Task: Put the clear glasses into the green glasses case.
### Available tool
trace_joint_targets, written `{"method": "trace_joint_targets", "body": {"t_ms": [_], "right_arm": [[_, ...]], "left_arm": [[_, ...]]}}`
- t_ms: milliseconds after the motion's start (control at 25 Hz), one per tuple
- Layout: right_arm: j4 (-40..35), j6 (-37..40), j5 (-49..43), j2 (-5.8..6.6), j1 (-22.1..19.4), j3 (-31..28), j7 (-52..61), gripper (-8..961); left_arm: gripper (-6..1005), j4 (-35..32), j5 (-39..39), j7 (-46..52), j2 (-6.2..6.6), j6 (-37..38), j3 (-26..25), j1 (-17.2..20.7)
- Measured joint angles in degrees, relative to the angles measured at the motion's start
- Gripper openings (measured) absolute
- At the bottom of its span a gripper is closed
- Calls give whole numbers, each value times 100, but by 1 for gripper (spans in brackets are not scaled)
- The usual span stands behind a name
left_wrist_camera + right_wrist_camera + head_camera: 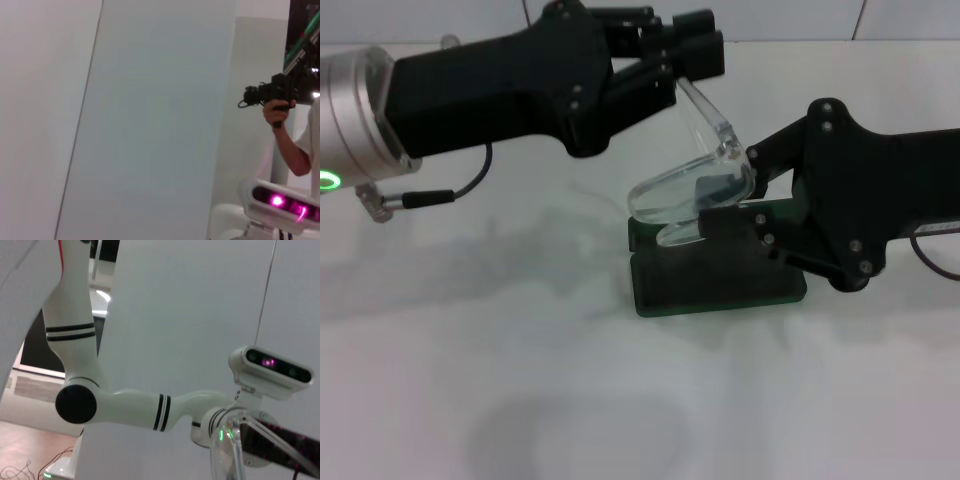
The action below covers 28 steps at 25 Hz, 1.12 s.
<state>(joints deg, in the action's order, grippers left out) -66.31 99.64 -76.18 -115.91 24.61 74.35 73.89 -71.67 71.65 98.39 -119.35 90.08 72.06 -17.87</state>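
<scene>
The clear glasses (675,195) hang tilted in the air high above the green glasses case (720,285), which lies open on the white table. My left gripper (705,45) reaches in from the left, shut on the tip of the upward-pointing temple arm. My right gripper (730,190) comes in from the right, its two fingers closed over the lens end nearest it. In the right wrist view the clear glasses (225,450) show close up, and my left arm's wrist is behind them. The left wrist view shows neither glasses nor case.
The white table (520,380) runs left of the case and toward the front. A cable (470,185) hangs from my left wrist. In the left wrist view a person (287,130) holding a camera stands off to the side by a wall.
</scene>
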Motion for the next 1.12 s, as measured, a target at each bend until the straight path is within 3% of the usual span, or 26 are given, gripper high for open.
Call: {"method": "trace_joint_targets", "body": {"t_ms": [1120], "right_arm": [[498, 318, 224, 26, 39, -220, -295, 75]], "left_arm": [[153, 153, 121, 13, -18, 403, -8, -87]]}}
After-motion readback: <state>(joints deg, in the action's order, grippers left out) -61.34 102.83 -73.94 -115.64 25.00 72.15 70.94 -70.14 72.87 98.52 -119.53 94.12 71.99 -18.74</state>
